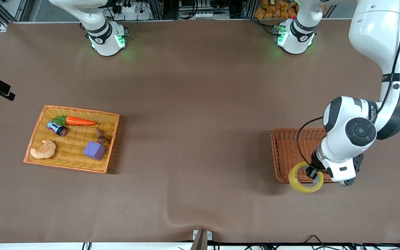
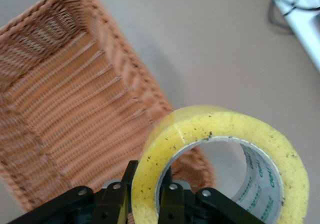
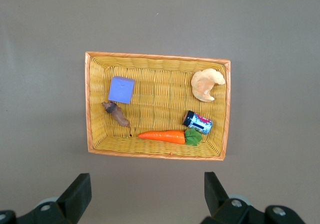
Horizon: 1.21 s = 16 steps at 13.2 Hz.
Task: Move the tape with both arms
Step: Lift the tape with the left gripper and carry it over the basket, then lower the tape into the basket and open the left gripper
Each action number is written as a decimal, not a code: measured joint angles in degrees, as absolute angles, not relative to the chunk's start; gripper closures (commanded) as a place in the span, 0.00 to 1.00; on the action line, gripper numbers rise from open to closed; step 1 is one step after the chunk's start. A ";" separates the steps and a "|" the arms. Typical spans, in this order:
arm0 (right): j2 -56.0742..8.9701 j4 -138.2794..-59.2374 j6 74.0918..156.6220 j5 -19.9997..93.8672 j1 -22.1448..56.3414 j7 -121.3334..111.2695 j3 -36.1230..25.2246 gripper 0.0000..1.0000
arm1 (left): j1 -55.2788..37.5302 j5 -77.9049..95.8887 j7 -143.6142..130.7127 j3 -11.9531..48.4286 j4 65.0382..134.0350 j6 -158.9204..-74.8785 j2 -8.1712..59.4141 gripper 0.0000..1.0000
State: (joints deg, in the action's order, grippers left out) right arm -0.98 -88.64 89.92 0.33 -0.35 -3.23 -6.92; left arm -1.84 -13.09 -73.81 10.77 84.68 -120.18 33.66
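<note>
The tape [image 1: 294, 180], a yellowish translucent ring with a grey-white core, hangs over the rim of the brown wicker basket [image 1: 283, 149] at the left arm's end of the table. My left gripper [image 1: 313, 171] is shut on the ring's wall, one finger inside the hole and one outside. The left wrist view shows the tape [image 2: 200, 129] standing up from the left gripper [image 2: 145, 201], with the brown basket [image 2: 65, 109] below. My right gripper [image 3: 145, 194] is open and empty, high over the table beside the yellow basket [image 3: 155, 56]. It is at the left edge of the front view.
The yellow wicker basket [image 1: 38, 118] at the right arm's end holds a purple cube [image 1: 94, 150], a carrot [image 1: 80, 121], a croissant [image 1: 44, 150], a small blue-and-white cylinder [image 1: 57, 128] and a small brown item [image 1: 100, 135]. The brown basket holds nothing that shows.
</note>
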 measured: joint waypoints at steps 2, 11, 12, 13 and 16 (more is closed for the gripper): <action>-0.98 -88.64 89.83 -0.09 -0.35 -3.22 -6.92 0.00 | 0.24 -12.59 -78.77 10.76 85.49 -117.58 33.59 1.00; -1.17 -88.71 89.54 -0.10 -0.21 -3.20 -6.67 0.00 | 9.04 -8.71 -81.19 10.91 106.91 -128.35 22.79 1.00; -1.19 -88.72 89.48 -0.10 -0.22 -3.20 -6.67 0.00 | 9.05 -8.67 -81.48 10.92 108.18 -128.44 21.67 1.00; -1.24 -88.74 89.46 -0.10 -0.22 -3.20 -6.67 0.00 | 9.05 -8.66 -82.02 10.94 108.93 -128.49 21.13 1.00; -1.37 -88.75 89.45 -0.10 -0.22 -3.20 -6.67 0.00 | 8.76 -8.66 -85.43 11.17 110.39 -130.91 21.91 1.00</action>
State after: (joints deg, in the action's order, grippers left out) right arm -1.37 -88.75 89.45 -0.10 -0.22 -3.20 -6.67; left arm 8.76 -8.66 -85.43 11.17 110.39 -130.91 21.91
